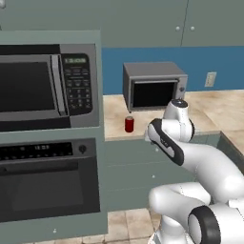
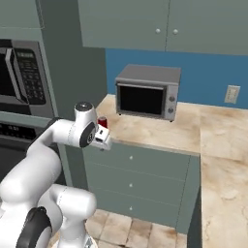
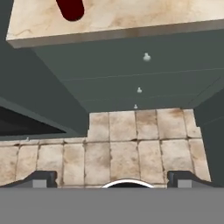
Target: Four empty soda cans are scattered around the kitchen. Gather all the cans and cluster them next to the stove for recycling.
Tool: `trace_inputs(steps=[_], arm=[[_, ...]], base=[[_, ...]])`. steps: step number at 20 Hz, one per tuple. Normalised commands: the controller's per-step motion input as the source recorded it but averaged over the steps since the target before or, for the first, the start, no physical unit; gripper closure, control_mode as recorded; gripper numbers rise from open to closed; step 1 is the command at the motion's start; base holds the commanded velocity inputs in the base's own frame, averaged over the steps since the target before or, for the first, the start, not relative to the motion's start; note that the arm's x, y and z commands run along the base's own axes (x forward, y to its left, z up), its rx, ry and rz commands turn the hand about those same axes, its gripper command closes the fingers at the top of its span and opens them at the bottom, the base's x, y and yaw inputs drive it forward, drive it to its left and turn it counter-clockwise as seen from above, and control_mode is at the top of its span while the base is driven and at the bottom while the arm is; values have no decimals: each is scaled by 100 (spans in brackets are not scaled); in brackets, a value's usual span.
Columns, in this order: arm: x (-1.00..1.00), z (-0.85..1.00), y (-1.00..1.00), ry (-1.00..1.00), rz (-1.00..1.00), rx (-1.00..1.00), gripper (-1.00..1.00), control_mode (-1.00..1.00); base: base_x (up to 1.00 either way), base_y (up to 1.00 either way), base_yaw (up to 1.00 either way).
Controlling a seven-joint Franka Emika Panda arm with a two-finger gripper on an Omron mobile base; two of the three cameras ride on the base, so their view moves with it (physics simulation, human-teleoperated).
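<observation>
One red soda can stands upright on the beige counter, near its front edge and in front of a toaster oven. The can also shows in the right base view, partly behind my hand, and in the hand view as a dark red shape at the top. My gripper is open with nothing between its fingertips. It hangs in front of the counter's edge, higher than the can, and points down at the tiled floor. The stove is out of view.
A grey toaster oven sits at the back of the counter. A tall cabinet to the left holds a built-in microwave and an oven. Drawers with small knobs run under the counter. The counter turns a corner on the right.
</observation>
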Motion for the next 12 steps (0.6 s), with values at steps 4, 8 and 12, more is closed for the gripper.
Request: trace_inputs(steps=[4,8,12], arm=[[0,0,0,0,0,0,-100,100],[0,0,0,0,0,0,-100,100],[0,0,0,0,0,0,-100,100]], base=[[23,-49,1],[31,-48,0],[41,-42,0]])
